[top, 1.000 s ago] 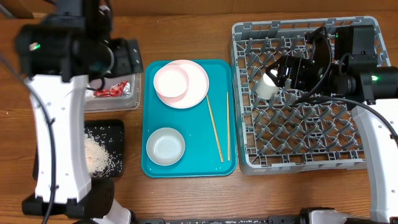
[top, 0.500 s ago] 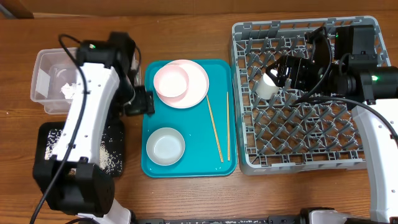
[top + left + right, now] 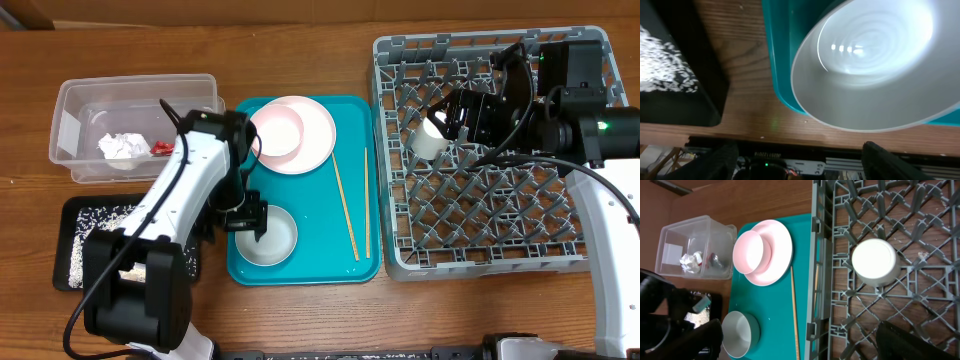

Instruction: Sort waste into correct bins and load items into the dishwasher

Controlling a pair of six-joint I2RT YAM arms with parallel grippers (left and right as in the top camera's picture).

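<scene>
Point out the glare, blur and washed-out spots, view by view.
Left wrist: the pale bowl looms close, washed out, with three bright glints inside. Right wrist: the white cup is overexposed, surface detail lost. Overhead: evenly lit and sharp, soft shadows only.
</scene>
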